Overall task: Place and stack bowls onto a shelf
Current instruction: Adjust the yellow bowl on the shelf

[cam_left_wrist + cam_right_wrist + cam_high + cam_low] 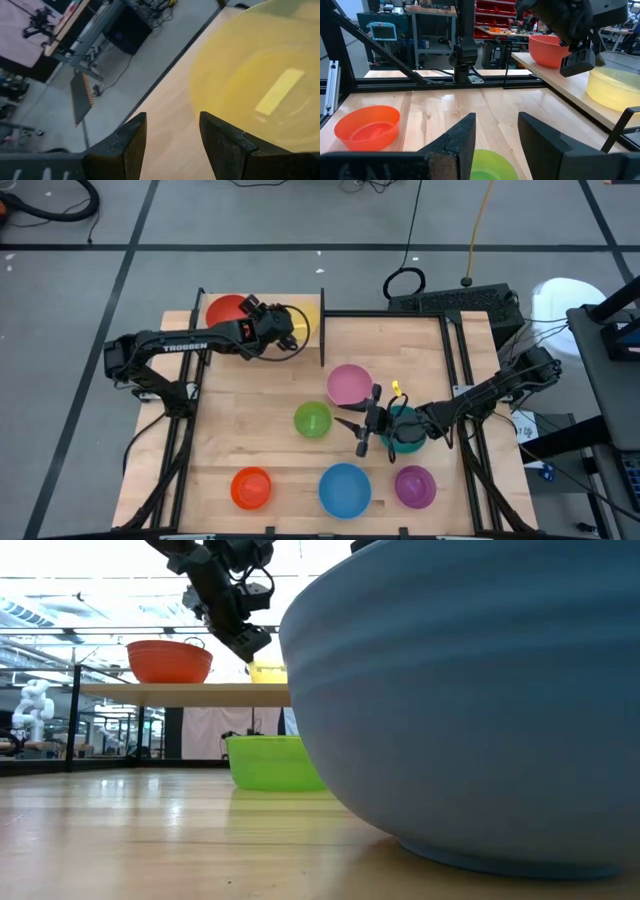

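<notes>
Two bowls rest on the shelf (pixel 262 302): red bowl (pixel 226 311) and yellow bowl (pixel 303 322), just ahead of the left gripper (pixel 291 338), jaws open, empty. Six remain on the counter (pixel 260 405). Right gripper (pixel 358 426) jaws open, green bowl (pixel 312 419) ahead.

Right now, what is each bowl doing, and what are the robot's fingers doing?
Red bowl: upright on shelf.
Yellow bowl: upright on shelf, unstacked.
Pink bowl, green bowl, orange bowl, blue bowl, purple bowl: upright on table, apart.
Teal bowl: on table, under right arm.
Left fingers: open, empty, by yellow bowl.
Right fingers: open, empty.
</notes>
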